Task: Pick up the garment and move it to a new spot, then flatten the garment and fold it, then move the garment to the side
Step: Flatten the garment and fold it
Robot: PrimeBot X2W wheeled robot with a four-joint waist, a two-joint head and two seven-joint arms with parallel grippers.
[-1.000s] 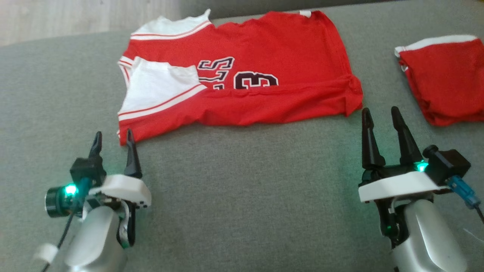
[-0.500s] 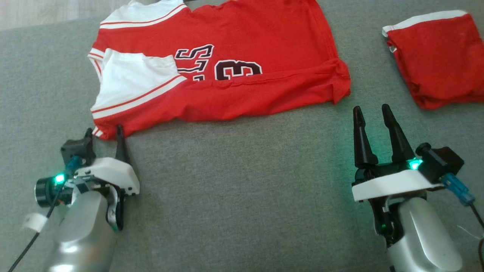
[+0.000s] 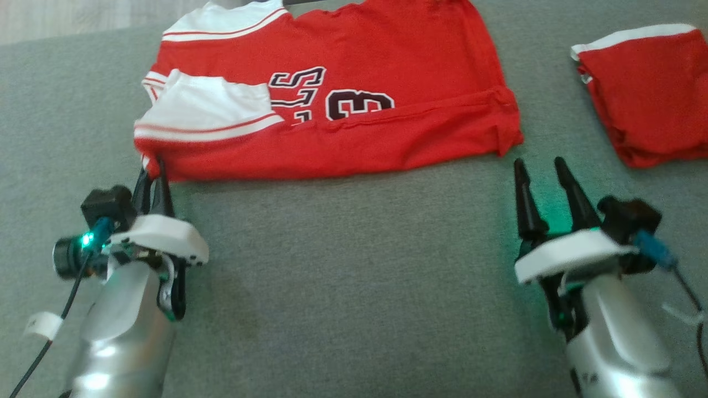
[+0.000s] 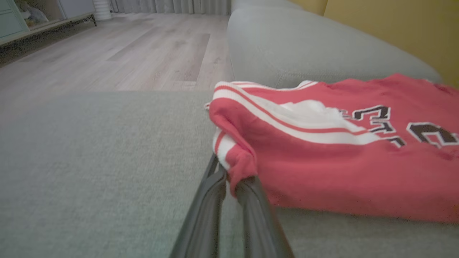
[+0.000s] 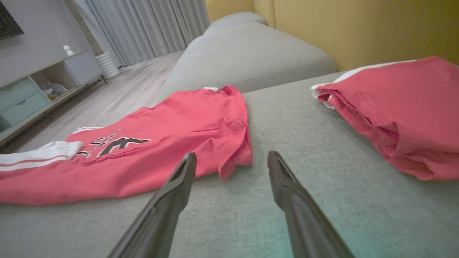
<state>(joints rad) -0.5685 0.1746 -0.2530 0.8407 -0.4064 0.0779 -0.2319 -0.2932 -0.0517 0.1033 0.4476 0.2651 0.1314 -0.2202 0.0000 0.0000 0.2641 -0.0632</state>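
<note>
Pinching garment [image 3: 359, 83] corner in clenched left claw [image 3: 154, 166] for lifting; hovering released right claw [image 3: 536, 163] beside opposite corner, presumably readying second grip.

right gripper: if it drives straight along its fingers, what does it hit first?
Probably the loose corner of the spread jersey: in the right wrist view it lies just ahead of the right gripper, between its open jaws. Depth unclear; the tips may brush the sofa cushion first.
</note>
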